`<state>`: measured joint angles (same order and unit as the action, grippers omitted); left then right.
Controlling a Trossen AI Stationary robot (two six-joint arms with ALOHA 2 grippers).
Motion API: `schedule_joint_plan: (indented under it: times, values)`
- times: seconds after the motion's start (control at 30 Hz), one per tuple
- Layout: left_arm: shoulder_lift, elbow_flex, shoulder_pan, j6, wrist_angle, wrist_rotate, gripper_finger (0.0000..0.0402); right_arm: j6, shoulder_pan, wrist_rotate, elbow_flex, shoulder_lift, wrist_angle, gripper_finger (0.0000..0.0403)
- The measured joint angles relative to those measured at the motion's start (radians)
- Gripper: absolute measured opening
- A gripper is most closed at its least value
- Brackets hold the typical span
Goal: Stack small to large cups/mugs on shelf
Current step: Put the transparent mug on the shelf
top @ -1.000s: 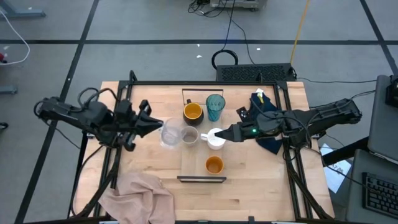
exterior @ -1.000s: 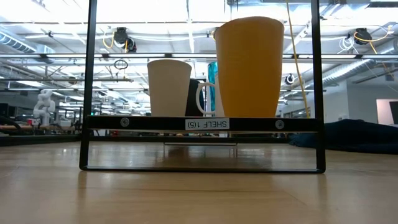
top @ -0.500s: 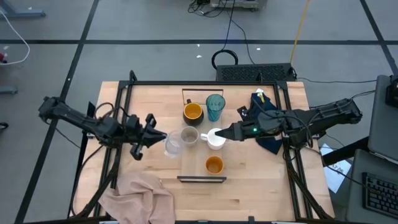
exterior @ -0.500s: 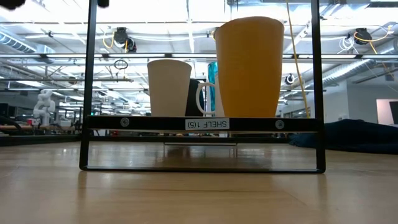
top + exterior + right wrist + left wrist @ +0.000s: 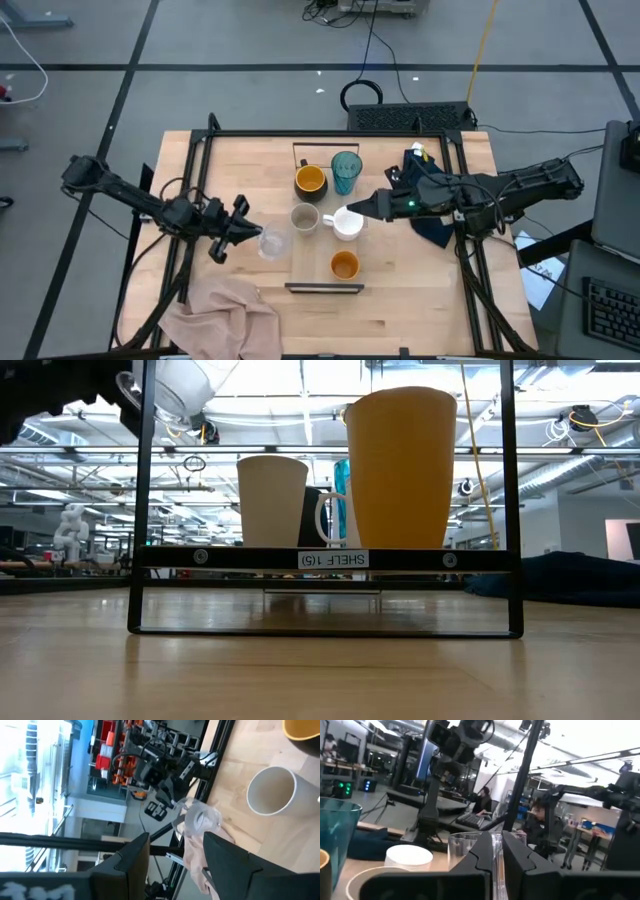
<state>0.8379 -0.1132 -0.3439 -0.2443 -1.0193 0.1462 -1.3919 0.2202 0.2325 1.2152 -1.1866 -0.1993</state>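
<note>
High view: slanting down on worktop (image 5: 400, 300). Low view: level, close in front of shelf (image 5: 330, 559). Wrist views share the beige cup (image 5: 272, 790).
</note>
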Motion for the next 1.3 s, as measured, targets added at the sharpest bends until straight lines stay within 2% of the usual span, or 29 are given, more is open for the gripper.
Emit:
schedule_joint_plan:
  times: [0.3,0.57,0.8,1.3]
  values:
    - [0.118,0.030,-0.001,0.007,-0.057,-0.041,0.0015,-0.010,-0.011,0.001,0.000,0.000,0.000,0.0176]
    - [0.355,0.030,0.006,0.048,-0.252,-0.037,0.0014,-0.029,-0.011,0.002,0.000,0.000,0.000,0.0176]
    - [0.593,0.030,0.005,0.005,-0.539,-0.037,0.0014,-0.027,-0.011,0.002,0.000,0.000,0.000,0.0176]
    - [0.878,-0.126,0.000,-0.058,-0.545,0.003,0.0015,-0.006,-0.009,-0.018,0.000,0.000,0.016,0.0176]
